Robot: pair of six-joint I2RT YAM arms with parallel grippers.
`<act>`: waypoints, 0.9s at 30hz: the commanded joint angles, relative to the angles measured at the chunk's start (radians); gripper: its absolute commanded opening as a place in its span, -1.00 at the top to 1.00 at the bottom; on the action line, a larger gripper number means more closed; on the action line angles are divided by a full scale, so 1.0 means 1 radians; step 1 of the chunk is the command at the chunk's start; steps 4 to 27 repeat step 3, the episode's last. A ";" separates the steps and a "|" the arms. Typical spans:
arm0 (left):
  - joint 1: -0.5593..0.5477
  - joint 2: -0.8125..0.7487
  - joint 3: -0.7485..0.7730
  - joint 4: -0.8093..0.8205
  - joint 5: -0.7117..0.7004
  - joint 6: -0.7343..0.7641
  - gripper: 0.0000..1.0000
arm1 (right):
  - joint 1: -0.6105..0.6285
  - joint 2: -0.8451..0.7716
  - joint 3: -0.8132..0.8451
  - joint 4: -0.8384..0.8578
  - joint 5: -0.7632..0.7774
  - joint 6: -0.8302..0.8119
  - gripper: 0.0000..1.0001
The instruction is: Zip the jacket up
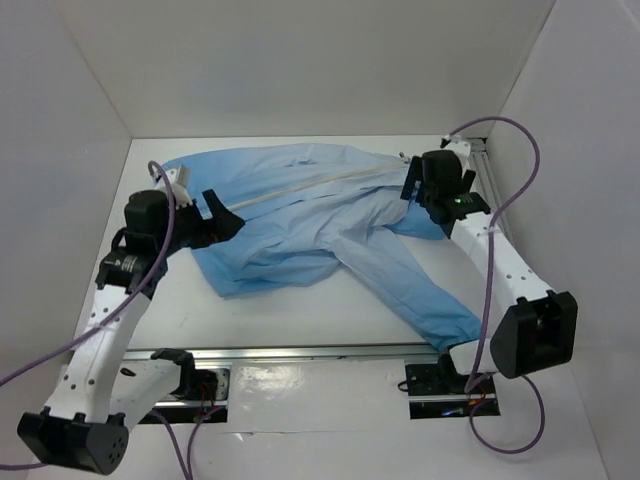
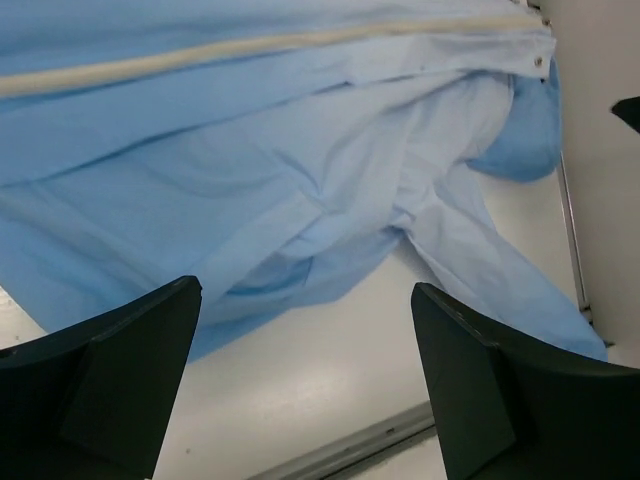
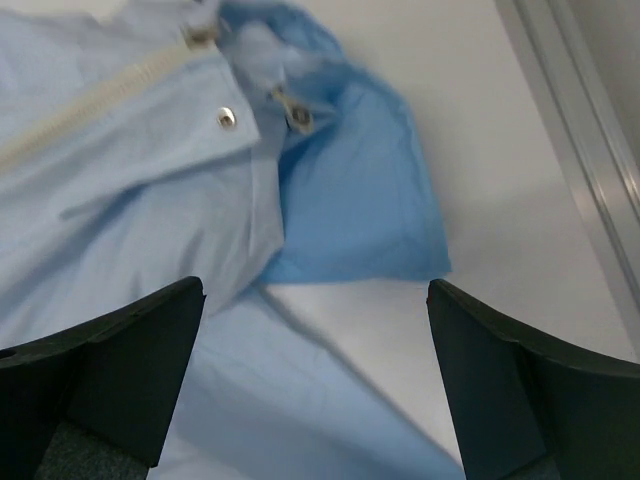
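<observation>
The light-blue jacket [image 1: 300, 215] lies spread on the white table, with one long sleeve [image 1: 420, 285] running toward the near right. Its white zipper strip [image 1: 310, 182] runs open across the front and shows in the left wrist view as the zipper strip [image 2: 200, 55]. My left gripper [image 1: 222, 215] hovers at the jacket's left end, open and empty [image 2: 305, 390]. My right gripper [image 1: 412, 188] is above the collar end, open with nothing in it [image 3: 315, 390]. There the zipper's top end [image 3: 200, 38], a metal snap [image 3: 227, 118] and the darker collar flap [image 3: 350, 190] are in sight.
A metal rail [image 1: 300, 352] runs along the near table edge and another rail [image 1: 487, 190] along the right side. White walls close in the table on the left, back and right. Purple cables [image 1: 520, 180] loop from both arms.
</observation>
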 commanded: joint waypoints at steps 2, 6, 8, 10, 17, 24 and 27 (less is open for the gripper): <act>-0.016 -0.117 -0.051 0.018 0.029 0.033 -0.99 | 0.017 -0.026 -0.065 -0.103 0.091 0.049 -1.00; -0.025 -0.118 -0.065 0.018 0.038 0.033 -0.99 | 0.017 -0.012 -0.065 -0.122 0.091 0.074 -1.00; -0.025 -0.118 -0.065 0.018 0.038 0.033 -0.99 | 0.017 -0.012 -0.065 -0.122 0.091 0.074 -1.00; -0.025 -0.118 -0.065 0.018 0.038 0.033 -0.99 | 0.017 -0.012 -0.065 -0.122 0.091 0.074 -1.00; -0.025 -0.118 -0.065 0.018 0.038 0.033 -0.99 | 0.017 -0.012 -0.065 -0.122 0.091 0.074 -1.00; -0.025 -0.118 -0.065 0.018 0.038 0.033 -0.99 | 0.017 -0.012 -0.065 -0.122 0.091 0.074 -1.00; -0.025 -0.118 -0.065 0.018 0.038 0.033 -0.99 | 0.017 -0.012 -0.065 -0.122 0.091 0.074 -1.00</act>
